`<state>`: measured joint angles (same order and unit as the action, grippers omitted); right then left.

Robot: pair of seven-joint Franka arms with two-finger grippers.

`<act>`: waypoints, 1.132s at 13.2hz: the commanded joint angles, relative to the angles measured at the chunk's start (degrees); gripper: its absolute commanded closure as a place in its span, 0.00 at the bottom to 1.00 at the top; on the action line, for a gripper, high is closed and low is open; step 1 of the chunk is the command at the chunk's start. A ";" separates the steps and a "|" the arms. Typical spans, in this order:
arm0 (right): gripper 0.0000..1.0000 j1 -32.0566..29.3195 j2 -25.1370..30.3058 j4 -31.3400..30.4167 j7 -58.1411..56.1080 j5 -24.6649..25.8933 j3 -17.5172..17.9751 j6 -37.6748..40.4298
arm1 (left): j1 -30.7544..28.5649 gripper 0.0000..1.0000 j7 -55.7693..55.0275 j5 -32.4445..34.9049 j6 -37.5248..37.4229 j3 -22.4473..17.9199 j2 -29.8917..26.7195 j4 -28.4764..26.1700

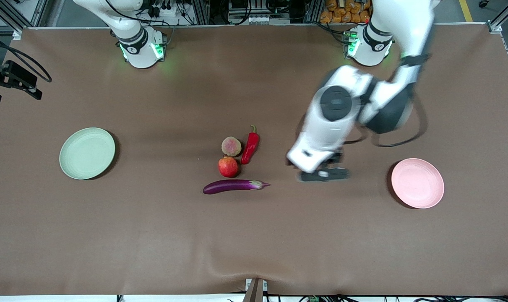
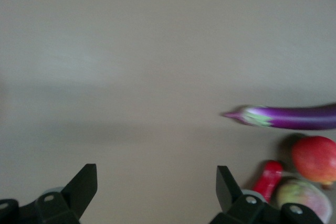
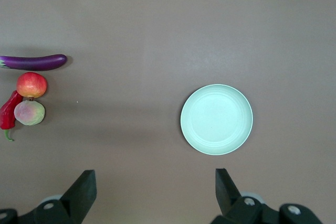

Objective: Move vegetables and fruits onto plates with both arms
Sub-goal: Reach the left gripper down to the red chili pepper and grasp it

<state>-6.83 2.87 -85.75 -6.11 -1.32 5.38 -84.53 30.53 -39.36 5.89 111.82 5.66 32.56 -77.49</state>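
The table (image 1: 153,251) is covered with a brown cloth and carries every item. The left arm (image 1: 342,113) reaches out from its base and hangs its gripper (image 1: 324,174) over bare cloth between the eggplant and the pink plate; in the left wrist view its fingers (image 2: 84,184) stand wide apart with nothing between them. The right arm (image 1: 132,33) waits at its base, and the right gripper (image 3: 155,190), seen at the left edge of the front view, is high over the table near the green plate, with fingers (image 3: 84,187) spread wide and empty. The green plate (image 1: 87,153) lies toward the right arm's end of the table and holds nothing. The pink plate (image 1: 417,183) lies toward the left arm's end, also holding nothing, and sits slightly nearer to the front camera than the green one. The four food items are grouped near the middle of the table, well apart from both plates. The eggplant (image 1: 233,186) lies flat, nearest to the front camera of the group, with its cap pointing toward the left arm's end. The chili pepper (image 1: 250,147) lies just beside the two round fruits, on the side toward the left arm's end, its green stem pointing away from the front camera. The pomegranate (image 1: 228,166) sits between the eggplant and the yellow-green fruit (image 1: 231,146), touching or nearly touching the latter.
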 commanded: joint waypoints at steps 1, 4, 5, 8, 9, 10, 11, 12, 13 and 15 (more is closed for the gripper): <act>0.00 -1.00 1.61 -1.44 0.49 -0.53 0.59 -0.38 | 4.95 0.00 -2.73 1.06 3.65 -0.47 4.16 1.64; 0.00 -1.00 1.61 -1.44 0.49 -0.53 0.68 -0.38 | 9.62 0.00 -3.44 0.45 6.82 -0.38 9.00 1.37; 0.00 -1.00 1.61 -1.53 0.49 -0.53 0.59 -0.29 | 10.24 0.00 -3.70 -0.34 6.83 -0.30 9.36 1.20; 0.00 -0.91 1.61 -1.44 0.49 -0.53 0.59 -0.38 | 8.94 0.00 -1.43 -9.72 5.52 0.76 7.88 -1.35; 0.00 -0.91 1.61 -1.53 0.49 -0.53 0.59 -0.29 | 8.67 0.00 -0.03 -12.88 4.29 1.02 7.87 -1.87; 0.00 -0.91 1.61 -1.53 0.49 -0.53 0.68 -0.38 | 9.36 0.00 0.07 -13.26 4.20 1.02 8.39 -2.14; 0.00 -0.91 1.61 -1.53 0.57 -0.53 0.68 -0.29 | 10.24 0.00 0.07 -13.18 4.54 1.02 9.01 -2.23; 0.00 -0.91 1.61 -1.53 0.58 -0.53 0.59 -0.29 | 10.60 0.00 0.16 -12.66 5.07 0.94 10.41 -2.06; 0.00 -0.91 1.61 -1.44 0.58 -0.53 0.59 -0.38 | 10.60 0.00 0.34 -11.35 5.16 0.94 10.85 -2.14; 0.00 -0.82 1.61 -1.44 0.58 -0.53 0.59 -0.38 | 10.51 0.00 2.00 -10.46 4.55 0.94 10.77 -3.45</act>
<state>-6.83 2.87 -85.79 -6.11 -1.35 5.41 -84.53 41.24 -39.17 -5.64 116.72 6.49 43.40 -79.97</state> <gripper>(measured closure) 0.000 0.000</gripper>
